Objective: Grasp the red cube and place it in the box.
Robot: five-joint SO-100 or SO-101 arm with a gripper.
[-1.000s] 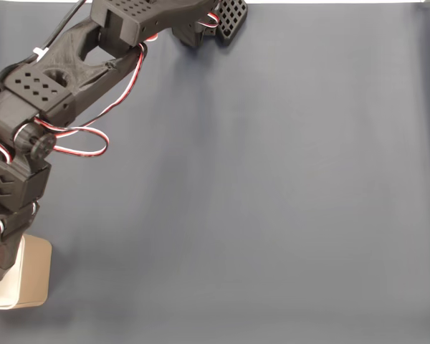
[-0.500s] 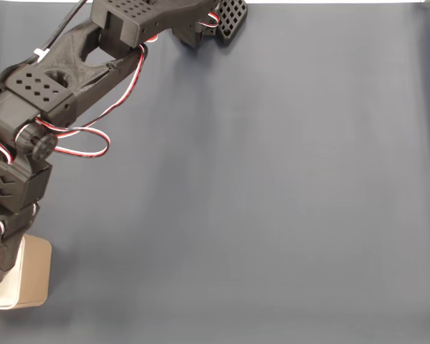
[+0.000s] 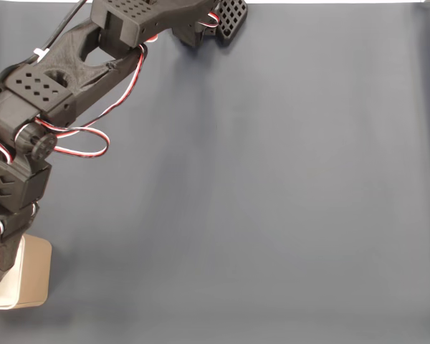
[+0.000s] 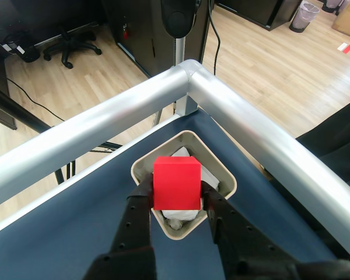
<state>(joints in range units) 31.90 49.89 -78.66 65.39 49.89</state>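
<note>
Your tool [image 4: 176,205] is squeezing the red cube [image 4: 176,183] between its two fingers. You are holding it right over the box [image 4: 224,175] at the desk's corner, so it can drop inside.

This looks like an office or lab room. In the other view, a pale wood-plank floor [image 4: 262,52] runs across the top of the frame, with a black wheeled office chair [image 4: 70,42] at upper left, dark cabinets [image 4: 134,29] behind it, and cables [image 4: 29,96] trailing over the floor. A wastebasket [image 4: 307,14] stands at upper right, near a cardboard box [image 4: 348,22]. A thick silver metal rail [image 4: 186,81] frames the corner of a dark blue table [image 4: 76,233].
</note>
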